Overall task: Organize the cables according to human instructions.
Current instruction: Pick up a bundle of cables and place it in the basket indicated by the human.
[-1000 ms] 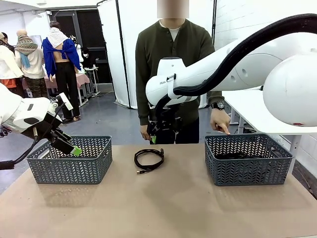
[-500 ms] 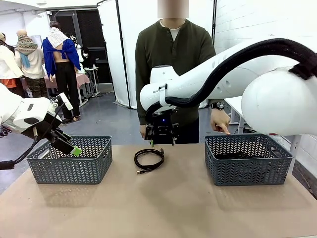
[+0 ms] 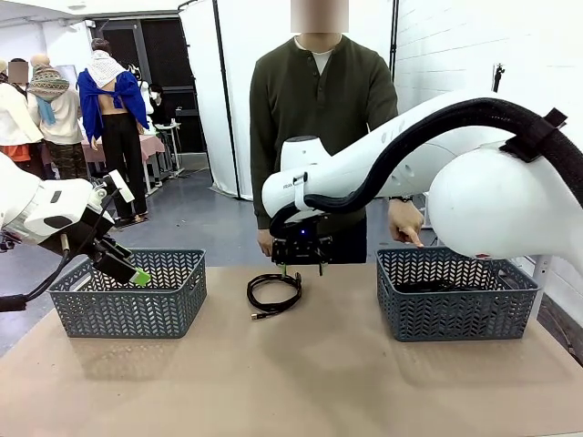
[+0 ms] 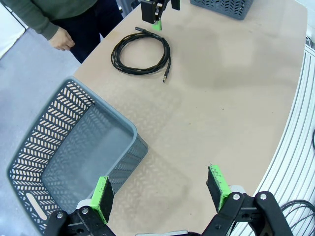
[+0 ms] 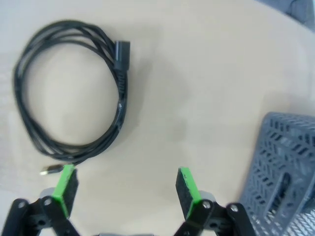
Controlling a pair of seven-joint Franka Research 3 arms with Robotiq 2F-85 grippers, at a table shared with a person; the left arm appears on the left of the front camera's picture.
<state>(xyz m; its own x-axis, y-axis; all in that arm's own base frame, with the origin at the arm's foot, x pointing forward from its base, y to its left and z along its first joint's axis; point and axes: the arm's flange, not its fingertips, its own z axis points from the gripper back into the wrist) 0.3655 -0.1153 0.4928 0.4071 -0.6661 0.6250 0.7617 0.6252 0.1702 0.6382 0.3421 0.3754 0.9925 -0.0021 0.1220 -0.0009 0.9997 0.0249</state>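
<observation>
Front view, one coiled cable (image 3: pixel 274 293), two grey baskets (image 3: pixel 129 294), both grippers' jaws apart, empty.

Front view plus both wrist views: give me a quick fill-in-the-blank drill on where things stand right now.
1. The coiled cable lies on the table ____ the two baskets.
2. The right pincer hangs above the cable with its jaws ____.
3. The person's hand points at the basket on the robot's ____ side.
4. The left pincer holds ____.

Missing words: between; open; right; nothing

White glossy arms (image 3: pixel 474 182), black ribbed hose (image 3: pixel 437 118), black claws with green pads (image 4: pixel 216 182)
</observation>
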